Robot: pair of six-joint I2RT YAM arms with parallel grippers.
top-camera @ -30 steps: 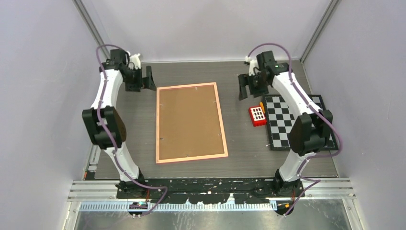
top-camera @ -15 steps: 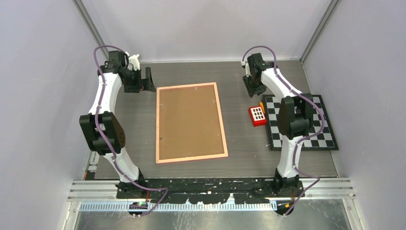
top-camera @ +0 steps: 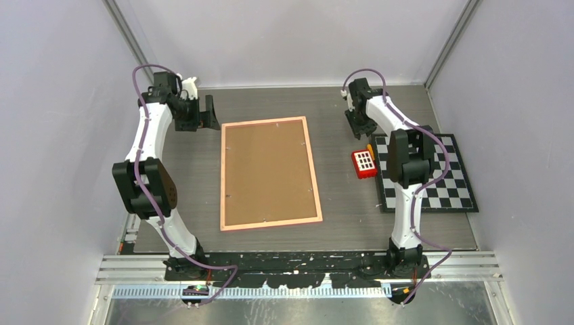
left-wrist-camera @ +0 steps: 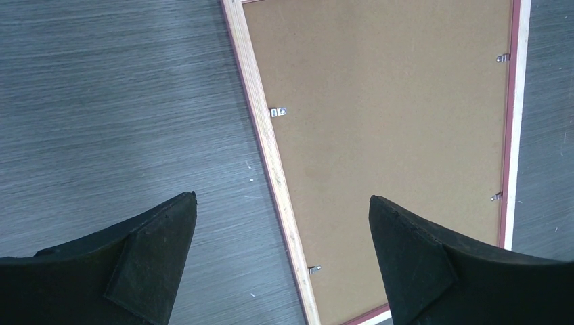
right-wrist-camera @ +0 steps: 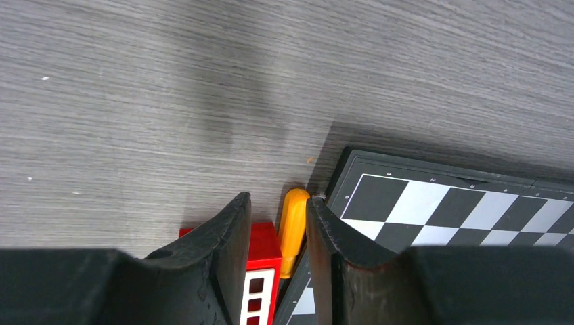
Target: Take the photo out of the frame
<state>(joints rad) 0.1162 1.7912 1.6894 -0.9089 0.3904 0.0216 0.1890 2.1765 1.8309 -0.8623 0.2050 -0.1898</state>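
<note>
Frame (top-camera: 271, 173) flat, back up, at middle of table (top-camera: 338, 223); brown panel, small metal clips (left-wrist-camera: 277, 112) inside pink border. Table dark grey wood-grain; pale bare walls (top-camera: 284, 40) on three sides. Checkerboard (top-camera: 423, 172) at right edge, with red block (top-camera: 364, 164) and orange peg (right-wrist-camera: 294, 227) just beside it. Left gripper (top-camera: 203, 116) near frame's far left corner, jaws spread wide, empty. Right gripper (right-wrist-camera: 277, 200) over peg, jaws nearly together with slim gap, gripping nothing.

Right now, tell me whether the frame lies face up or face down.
Face down. The frame lies flat with its brown backing board and metal clips turned upward.
</note>
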